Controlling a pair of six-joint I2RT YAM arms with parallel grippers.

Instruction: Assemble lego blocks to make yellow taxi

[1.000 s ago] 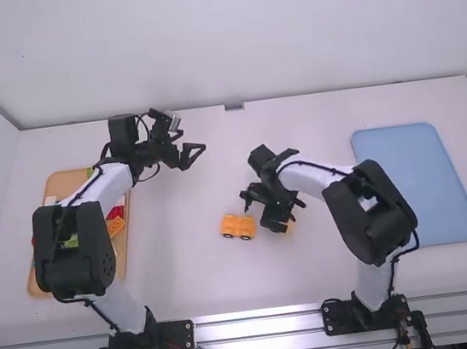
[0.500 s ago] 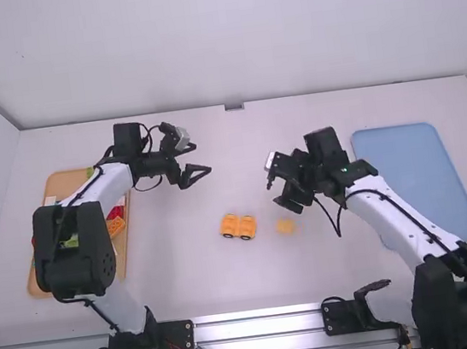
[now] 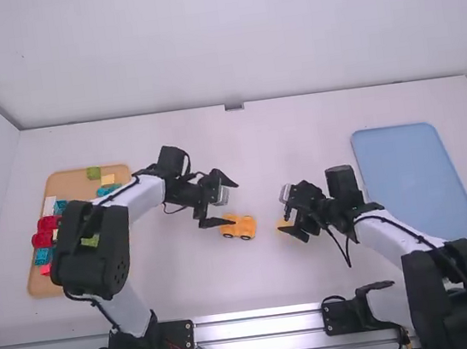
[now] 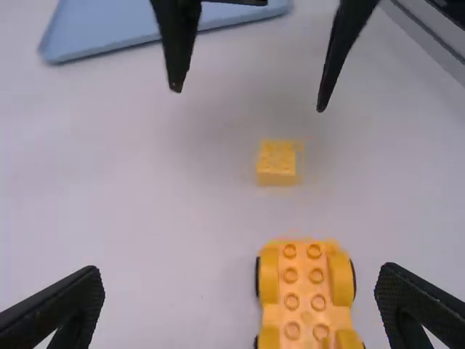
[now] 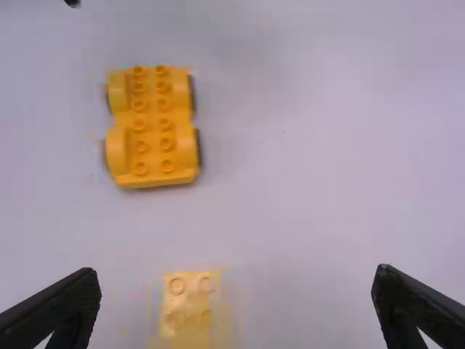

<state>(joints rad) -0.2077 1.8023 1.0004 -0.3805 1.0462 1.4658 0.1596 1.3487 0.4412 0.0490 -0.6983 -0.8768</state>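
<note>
Car base [image 3: 241, 228] lies left of block [image 4: 277, 164].

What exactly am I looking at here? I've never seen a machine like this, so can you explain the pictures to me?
It's a robot with two arms, left arm and right arm, mounted along the near edge of a white table. One view looks down from above and behind them; the other two come from cameras on their wrists. On the table lie a yellow wheeled base and a small yellow block. A tan tray with coloured blocks sits on the left, a blue tray on the right. The left hand and right hand are open, holding nothing.
</note>
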